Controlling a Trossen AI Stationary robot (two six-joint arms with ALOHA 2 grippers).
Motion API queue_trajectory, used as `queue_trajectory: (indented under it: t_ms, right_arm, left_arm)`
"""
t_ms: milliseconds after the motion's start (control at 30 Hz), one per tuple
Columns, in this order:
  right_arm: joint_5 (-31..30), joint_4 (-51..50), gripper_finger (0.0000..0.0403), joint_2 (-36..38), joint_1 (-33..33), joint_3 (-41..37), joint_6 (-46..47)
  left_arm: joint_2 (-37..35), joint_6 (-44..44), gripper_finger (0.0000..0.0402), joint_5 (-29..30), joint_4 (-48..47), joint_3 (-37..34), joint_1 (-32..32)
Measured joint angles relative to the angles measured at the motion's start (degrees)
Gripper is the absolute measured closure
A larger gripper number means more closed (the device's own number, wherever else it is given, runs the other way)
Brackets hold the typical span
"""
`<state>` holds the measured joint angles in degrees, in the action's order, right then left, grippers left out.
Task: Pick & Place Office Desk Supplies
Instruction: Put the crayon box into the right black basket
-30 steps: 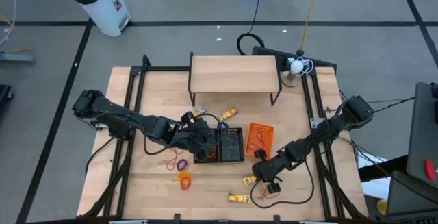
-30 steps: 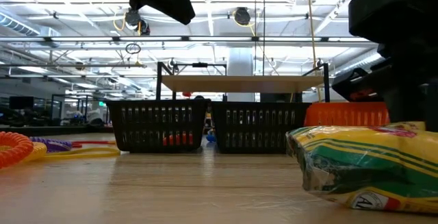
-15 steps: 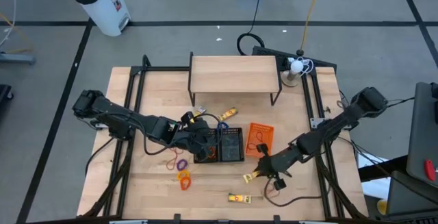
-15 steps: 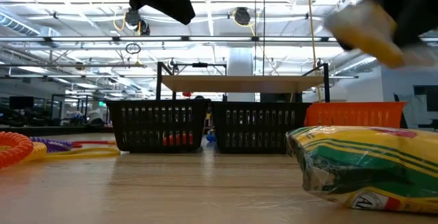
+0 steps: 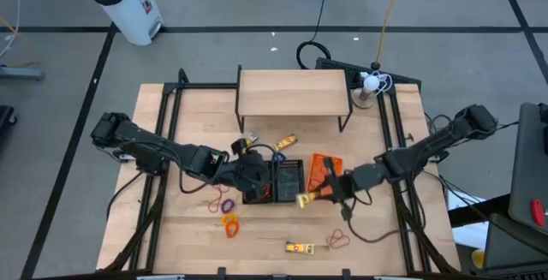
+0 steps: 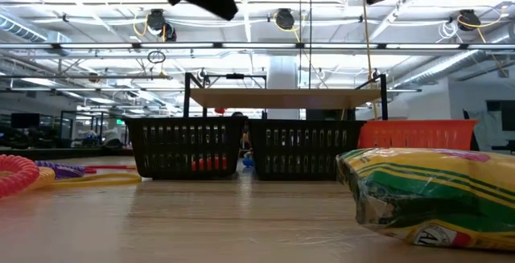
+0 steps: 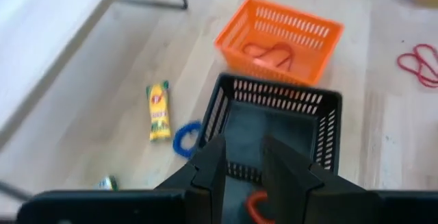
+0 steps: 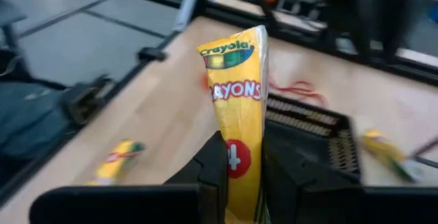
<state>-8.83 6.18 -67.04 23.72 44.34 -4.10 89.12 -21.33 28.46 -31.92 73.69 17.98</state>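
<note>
The office desk supplies are yellow crayon packs and rubber bands. My right gripper [image 5: 325,193] is shut on one crayon pack [image 8: 237,80], up in the air by the near right corner of the black basket [image 5: 289,182]. My left gripper [image 7: 243,157] hovers open over that basket's left part, nothing between its fingers. An orange-red band [image 7: 256,207] lies in the basket below it. Three more packs [image 5: 299,247] [image 5: 285,142] lie flat on the table. Purple and orange bands [image 5: 227,213] and a red one [image 5: 338,240] also lie there. My right gripper pinches the crayon pack's flat faces between its two fingers at one end [image 8: 239,161]. The fingers come nearly level from the table's right, lying along the pack. The pack sticks out past the fingertips toward the table's left, lifted clear of the table.
An orange basket [image 5: 325,170] with a band inside stands right of the black one. A wooden shelf [image 5: 294,92] stands at the far middle. A blue band [image 7: 183,140] lies by the black basket's far side. Metal frame rails run along both table sides.
My right gripper has risen from the table near its near edge and gone toward the far edge and the black basket, tipping up toward level. The crayon pack has come with it, lifted clear. My left gripper has rolled a little in place.
</note>
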Motion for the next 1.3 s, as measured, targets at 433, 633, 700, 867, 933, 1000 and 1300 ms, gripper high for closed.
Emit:
queue_trajectory:
  t_ms: [433, 633, 700, 867, 933, 1000, 1300]
  right_arm:
    - [13.5, 2.4, 0.0353, 0.3, -17.0, -1.2, 5.1]
    - [13.6, 2.7, 0.0353, 0.3, -17.0, -1.2, 9.0]
    - [13.6, 2.9, 0.0353, 0.3, -16.9, -1.2, 9.8]
    - [13.6, 4.0, 0.0353, 0.3, -16.5, -1.2, 10.2]
    - [13.6, 4.5, 0.0353, 0.3, -16.5, -1.2, 10.9]
    - [13.5, 4.3, 0.0353, 0.3, -16.5, -1.2, 10.9]
    - [13.4, 4.3, 0.0353, 0.3, -16.5, -1.3, 10.9]
  left_arm:
    - [0.0, 42.3, 0.0309, -1.5, 14.7, 0.0, 0.7]
    - [0.0, 55.9, 0.0309, -1.4, 12.4, 0.0, 0.7]
    - [0.0, 59.0, 0.0309, -1.3, 12.4, 0.0, 0.7]
    - [0.0, 59.1, 0.0309, 0.7, 12.4, 0.0, 0.5]
    - [0.0, 58.3, 0.0309, 2.9, 12.4, 0.0, 0.3]
    - [0.0, 58.4, 0.0309, 4.4, 12.4, 0.0, -0.1]
    - [0.0, 59.3, 0.0309, 3.1, 12.5, 0.0, -0.8]
